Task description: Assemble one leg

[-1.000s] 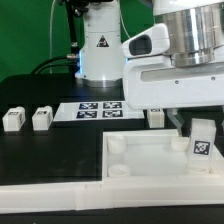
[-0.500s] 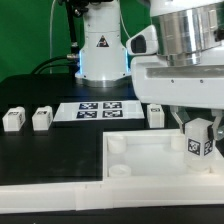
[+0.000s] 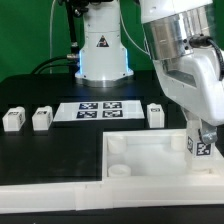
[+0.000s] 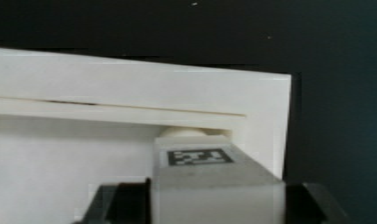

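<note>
My gripper point(image 3: 204, 132) is shut on a leg point(image 3: 202, 146), a small white block with a black-and-white tag. It holds the leg upright at the near right corner of the large white panel point(image 3: 150, 160). In the wrist view the leg point(image 4: 206, 178) sits between the dark fingers point(image 4: 124, 206), tag facing the camera, its far end at the panel's point(image 4: 114, 100) corner. I cannot tell whether it touches the panel. Three more legs stand on the black table: two at the exterior view's left point(image 3: 12, 120) point(image 3: 41, 119) and one behind the panel point(image 3: 155, 114).
The marker board point(image 3: 100, 108) lies flat behind the panel, in front of the robot's white base point(image 3: 100, 50). A raised round socket point(image 3: 120, 167) shows at the panel's near left corner. The panel's front rim point(image 3: 60, 196) runs along the table's near side.
The wrist has tilted and swung, so the arm now leans toward the exterior view's right. The held leg has turned about its own axis and is now upright at the panel's corner.
</note>
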### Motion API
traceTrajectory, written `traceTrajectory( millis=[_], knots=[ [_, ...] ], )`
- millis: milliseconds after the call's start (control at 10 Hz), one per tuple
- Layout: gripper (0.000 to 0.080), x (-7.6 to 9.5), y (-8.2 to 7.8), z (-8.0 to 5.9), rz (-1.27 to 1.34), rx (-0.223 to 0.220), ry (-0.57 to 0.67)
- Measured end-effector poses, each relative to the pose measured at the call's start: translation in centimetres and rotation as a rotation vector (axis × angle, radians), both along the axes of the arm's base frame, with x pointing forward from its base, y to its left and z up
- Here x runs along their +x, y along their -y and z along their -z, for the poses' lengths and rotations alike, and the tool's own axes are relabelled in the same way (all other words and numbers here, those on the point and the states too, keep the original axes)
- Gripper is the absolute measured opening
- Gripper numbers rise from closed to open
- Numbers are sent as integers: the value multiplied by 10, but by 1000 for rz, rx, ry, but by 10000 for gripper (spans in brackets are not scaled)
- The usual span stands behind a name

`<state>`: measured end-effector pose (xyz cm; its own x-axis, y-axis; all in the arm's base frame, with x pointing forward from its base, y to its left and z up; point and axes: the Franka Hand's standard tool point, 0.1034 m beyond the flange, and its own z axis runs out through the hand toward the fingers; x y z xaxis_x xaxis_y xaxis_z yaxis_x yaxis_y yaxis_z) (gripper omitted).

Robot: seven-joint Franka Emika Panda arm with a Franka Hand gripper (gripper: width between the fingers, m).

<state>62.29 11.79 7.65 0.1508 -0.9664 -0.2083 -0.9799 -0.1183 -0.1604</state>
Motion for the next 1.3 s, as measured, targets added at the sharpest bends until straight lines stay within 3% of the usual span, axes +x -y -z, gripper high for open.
traceTrajectory(
  millis=[100, 300, 800, 1100, 1200, 1300],
  knots=[
    [310, 0, 1, 0, -80, -15, 12],
    [610, 3, -2, -3, -376, -66, 52],
    [649, 3, 0, -3, -888, -139, 159],
    [649, 4, 0, -1, -1298, -233, 210],
    [649, 3, -1, 0, -1251, -227, 200],
    [506, 3, -1, 0, -1230, -226, 195]
  ],
)
